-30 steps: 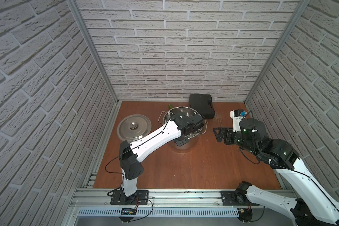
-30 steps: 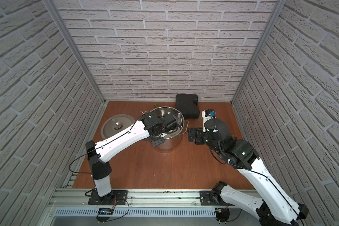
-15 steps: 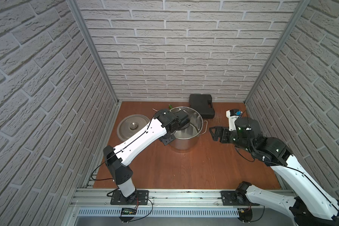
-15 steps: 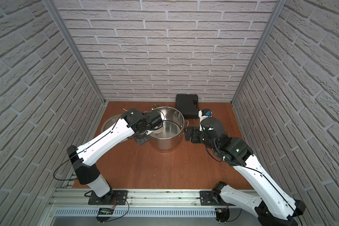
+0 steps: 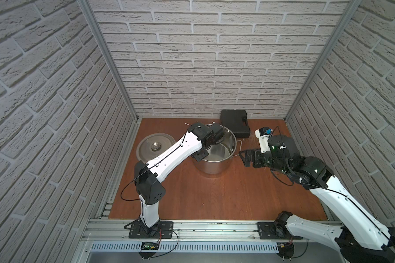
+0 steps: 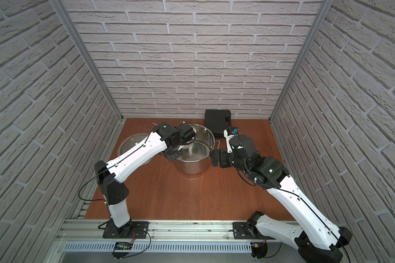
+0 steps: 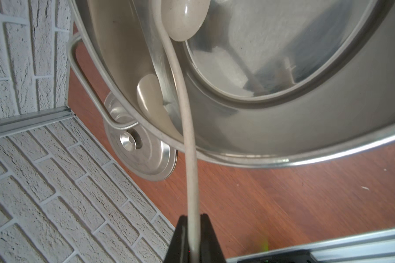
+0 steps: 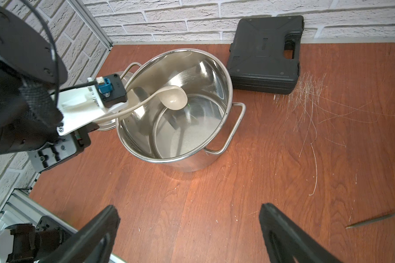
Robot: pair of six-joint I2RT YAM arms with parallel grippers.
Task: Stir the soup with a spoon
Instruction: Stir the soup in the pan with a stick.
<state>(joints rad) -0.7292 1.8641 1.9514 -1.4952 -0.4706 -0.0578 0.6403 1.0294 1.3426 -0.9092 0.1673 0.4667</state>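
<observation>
The steel pot [image 5: 214,162] stands mid-table in both top views [image 6: 193,164]. Its inside shows only bare shiny steel; no soup is visible. My left gripper [image 7: 193,219] is shut on the slim handle of the spoon [image 7: 190,159], a cream-white ladle. The handle crosses the pot's rim, and the ladle bowl [image 8: 175,98] hangs inside the pot, above its bottom. My right gripper [image 8: 189,211] is open and empty over bare wood. In a top view it [image 5: 244,157] sits just right of the pot's right side handle [image 8: 234,127].
The pot's steel lid [image 5: 156,148] lies flat to the pot's left. A black plastic case [image 5: 235,123] sits against the back wall. A thin metal tool shaft [image 8: 379,219] lies on the wood at the right. Brick walls close in three sides.
The left arm has swung the spoon from the pot's right side towards its left and back part. The right gripper has edged left, closer to the pot's handle.
</observation>
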